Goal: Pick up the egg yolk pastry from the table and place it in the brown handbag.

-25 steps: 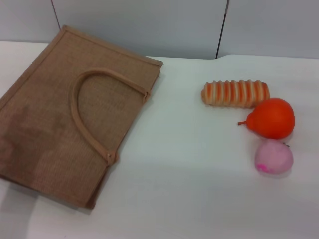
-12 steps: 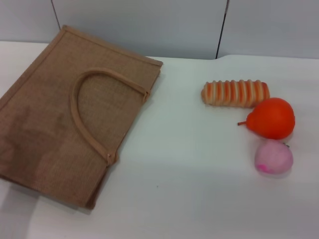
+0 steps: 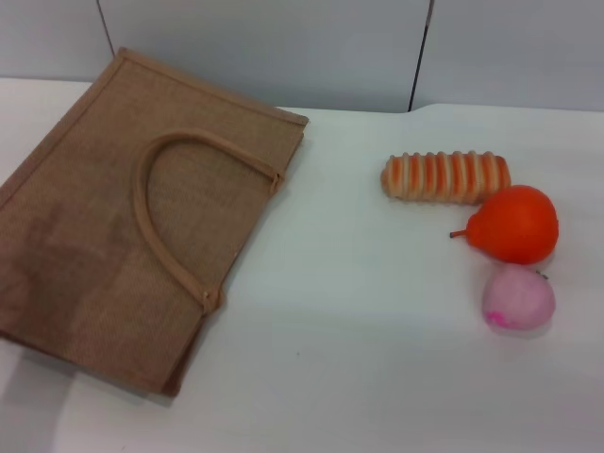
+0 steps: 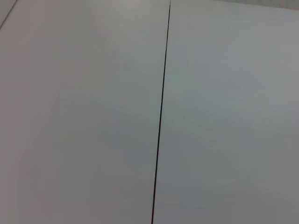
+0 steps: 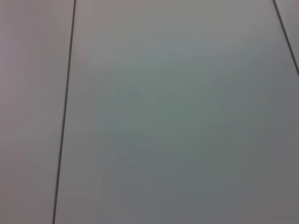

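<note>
The brown handbag [image 3: 123, 236] lies flat on the left of the white table in the head view, its lighter looped handle [image 3: 156, 208] on top. The egg yolk pastry, a pale cream-yellow ball, does not show in any view. Neither gripper is in view. Both wrist views show only a pale grey panelled wall with dark seams.
On the right of the table [image 3: 359, 340] lie a long orange-striped bread roll [image 3: 445, 176], an orange pear-shaped fruit [image 3: 512, 224] and a pink round ball [image 3: 517, 297]. A grey wall [image 3: 283, 47] stands behind the table.
</note>
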`<state>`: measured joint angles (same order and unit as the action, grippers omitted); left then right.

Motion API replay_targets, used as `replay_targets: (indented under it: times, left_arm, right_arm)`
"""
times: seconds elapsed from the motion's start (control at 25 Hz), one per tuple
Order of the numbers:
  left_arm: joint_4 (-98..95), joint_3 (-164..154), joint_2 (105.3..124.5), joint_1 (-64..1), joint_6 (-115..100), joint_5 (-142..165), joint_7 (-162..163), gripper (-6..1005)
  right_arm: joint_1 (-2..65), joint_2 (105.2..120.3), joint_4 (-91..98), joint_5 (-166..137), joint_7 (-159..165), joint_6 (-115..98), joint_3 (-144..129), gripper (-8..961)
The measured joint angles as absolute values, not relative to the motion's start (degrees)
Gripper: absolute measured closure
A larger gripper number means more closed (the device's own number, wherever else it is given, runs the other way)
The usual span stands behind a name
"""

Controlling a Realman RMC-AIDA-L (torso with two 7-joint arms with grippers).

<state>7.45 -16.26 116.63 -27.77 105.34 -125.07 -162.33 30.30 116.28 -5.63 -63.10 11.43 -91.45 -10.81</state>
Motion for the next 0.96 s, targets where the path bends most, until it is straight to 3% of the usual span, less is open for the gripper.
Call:
replay_targets:
  times: [0.96]
  left_arm:
    - [7.5, -16.4, 116.63, -27.9, 105.4, -125.0, -162.3, 288]
  right_arm:
    - [30.5, 116.28, -6.2, -63.1, 11.5, -91.4, -10.8, 67]
